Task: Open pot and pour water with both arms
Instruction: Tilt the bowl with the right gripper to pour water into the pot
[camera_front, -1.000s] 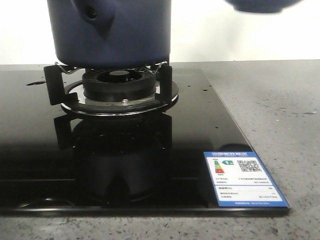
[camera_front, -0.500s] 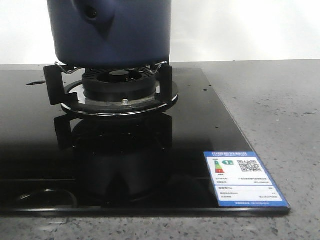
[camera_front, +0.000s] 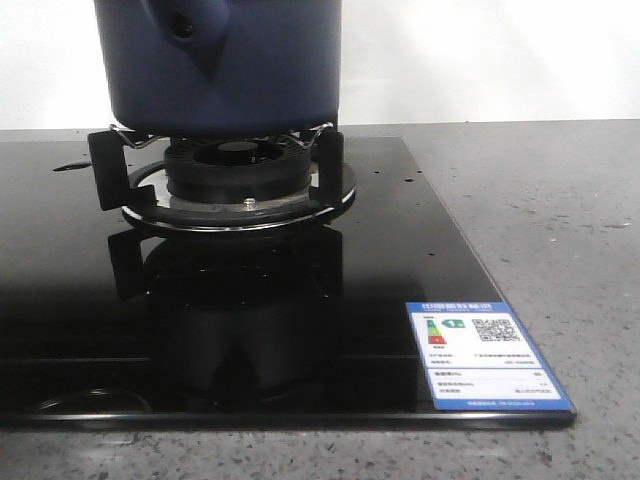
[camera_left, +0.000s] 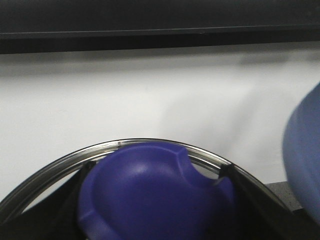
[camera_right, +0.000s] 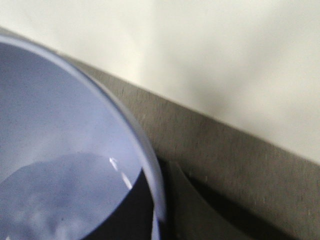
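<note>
Grey speckled counter carries a black glass hob against a white wall, and the pot sits on the burner's trivet toward the back of the hob, its handle socket turned toward the camera; its top is cut off by the front view, so whether it is covered cannot be read there. Neither arm shows in the front view. At the left wrist a purple-blue knob inside a metal-rimmed glass lid fills the foreground with dark finger shapes on either side of it, so the left gripper looks pressed onto the knob, though the tips themselves are out of frame. At the right wrist a pale blue bowl sits close under the camera with liquid inside; dark fingers show on either side of its rim, so that gripper looks to be pinching the rim. My reading is that the lid is being handled and pouring comes next: that needs the lid kept well apart from the pot's mouth, and the bowl brought over it and tilted slowly to avoid spilling onto the burner.
</note>
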